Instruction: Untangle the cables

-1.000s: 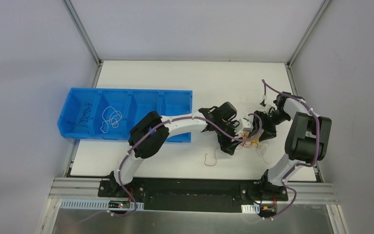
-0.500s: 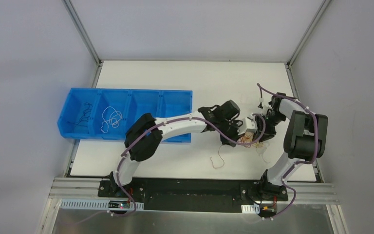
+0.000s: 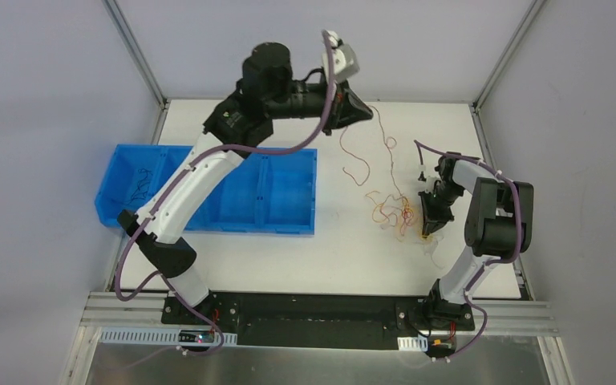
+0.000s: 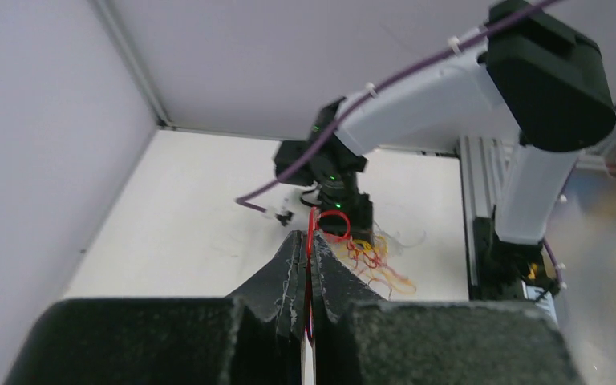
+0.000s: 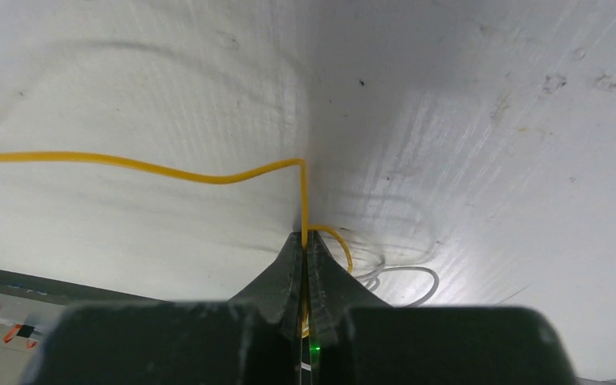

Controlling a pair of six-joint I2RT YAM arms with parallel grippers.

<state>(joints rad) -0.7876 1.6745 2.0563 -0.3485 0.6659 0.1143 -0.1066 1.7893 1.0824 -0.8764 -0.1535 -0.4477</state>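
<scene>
The cables lie as a red, orange and yellow tangle [image 3: 393, 212] on the white table, right of centre. My left gripper [image 3: 366, 112] is raised high over the far side of the table, shut on a red cable [image 4: 313, 224]. That red cable [image 3: 373, 152] hangs in curls down to the tangle [image 4: 377, 261]. My right gripper [image 3: 429, 228] points down at the tangle's right edge, shut on a yellow cable [image 5: 168, 172] that runs off to the left across the table. A thin white cable [image 5: 409, 281] loops just beside its tips.
A blue bin [image 3: 289, 231] with several compartments stands at the left, partly hidden behind my left arm. A black cable [image 3: 138, 192] lies in its leftmost compartment. A pale loose wire [image 3: 431, 250] lies near the right arm. Grey walls enclose the table.
Both grippers have shut. My left arm has swung up and toward the far side with the red cable, drawing it out of the tangle. The right gripper stays low at the tangle.
</scene>
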